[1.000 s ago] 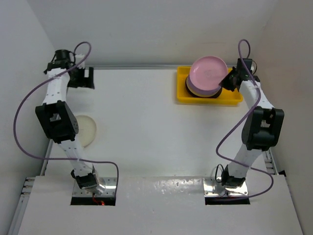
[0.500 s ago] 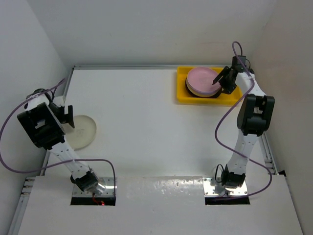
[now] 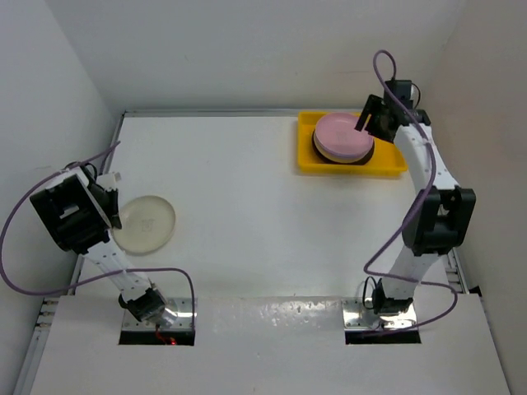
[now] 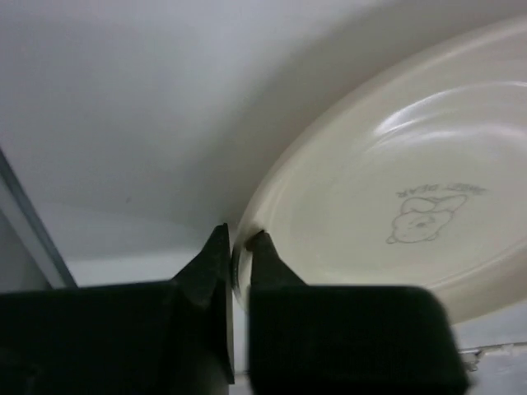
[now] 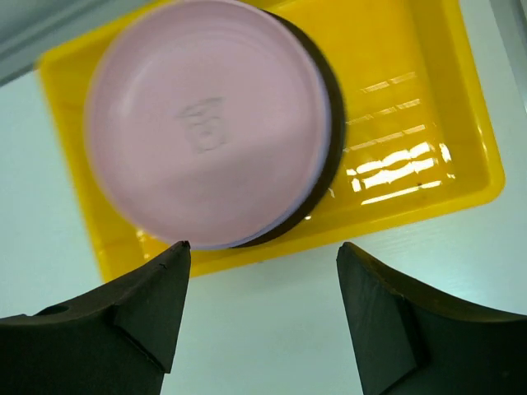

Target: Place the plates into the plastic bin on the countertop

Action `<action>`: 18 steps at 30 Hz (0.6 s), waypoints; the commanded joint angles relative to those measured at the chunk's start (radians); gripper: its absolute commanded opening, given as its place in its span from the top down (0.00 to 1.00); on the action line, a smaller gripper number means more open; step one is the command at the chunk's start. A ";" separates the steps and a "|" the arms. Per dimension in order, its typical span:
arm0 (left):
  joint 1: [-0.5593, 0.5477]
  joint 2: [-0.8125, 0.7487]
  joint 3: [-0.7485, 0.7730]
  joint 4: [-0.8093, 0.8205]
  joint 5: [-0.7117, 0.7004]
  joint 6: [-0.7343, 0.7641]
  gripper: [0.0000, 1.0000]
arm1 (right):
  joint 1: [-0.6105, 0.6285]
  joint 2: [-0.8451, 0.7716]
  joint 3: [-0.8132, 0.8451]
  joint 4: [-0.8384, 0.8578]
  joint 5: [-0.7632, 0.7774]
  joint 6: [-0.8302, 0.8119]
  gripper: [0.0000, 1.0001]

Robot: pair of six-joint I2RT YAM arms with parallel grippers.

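Left hand (image 4: 239, 240) pinches the round cream-white plate (image 4: 387, 206) by its nearest rim; lift it level; right hand (image 5: 259, 251) gapes empty.

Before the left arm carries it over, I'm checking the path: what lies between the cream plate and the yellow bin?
Nothing. In the top view, the countertop between the cream plate and the yellow bin is bare white surface.

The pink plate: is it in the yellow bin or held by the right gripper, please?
In the yellow bin. The pink plate tops a stack there, and the right gripper hangs open, clear of it.
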 commanded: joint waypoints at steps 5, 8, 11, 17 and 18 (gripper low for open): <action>-0.134 -0.036 0.108 -0.042 0.315 0.021 1.00 | 0.257 -0.152 -0.129 0.154 -0.055 -0.147 0.31; -0.321 -0.082 0.226 -0.051 0.409 -0.038 1.00 | 0.375 -0.138 -0.148 0.195 -0.113 -0.153 0.29; -0.450 -0.092 0.381 -0.051 0.457 -0.095 1.00 | 0.501 -0.094 -0.125 0.243 -0.173 -0.154 0.24; -0.688 -0.035 0.610 -0.062 0.446 -0.155 1.00 | 0.584 -0.028 -0.059 0.302 -0.181 -0.141 0.21; -0.703 -0.018 0.654 -0.062 0.446 -0.169 1.00 | 0.584 -0.023 -0.056 0.291 -0.173 -0.138 0.21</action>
